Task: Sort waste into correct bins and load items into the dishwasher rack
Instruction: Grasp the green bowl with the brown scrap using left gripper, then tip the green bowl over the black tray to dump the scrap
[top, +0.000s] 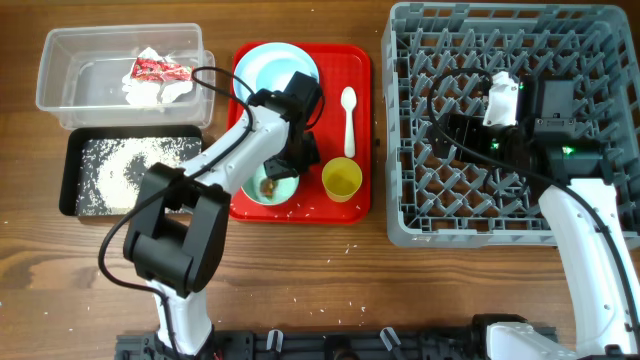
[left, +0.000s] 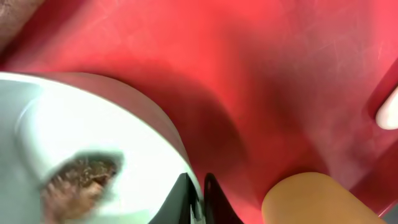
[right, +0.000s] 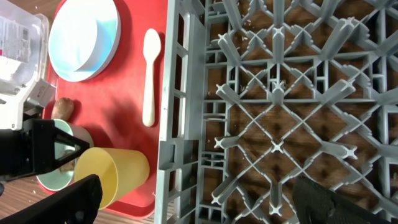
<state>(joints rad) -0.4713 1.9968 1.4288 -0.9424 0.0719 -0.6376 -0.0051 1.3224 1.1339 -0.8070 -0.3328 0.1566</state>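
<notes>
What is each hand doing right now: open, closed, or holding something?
Left hand: closed on the rim of the light teal bowl.
Right hand: open, empty, over the dishwasher rack.

A flat red serving tray (top: 335, 62) lies on the brown wooden tabletop (top: 400, 290), left of the middle, its longer sides running from front to back. It is plastic, with rounded corners and a low raised rim. The wood grain runs left to right. From the left wrist the tray's red surface (left: 280, 74) fills most of the frame – glossy, blurred, faintly scratched. The right wrist shows its red floor (right: 134, 143) at the left – smooth and unevenly lit.
</notes>
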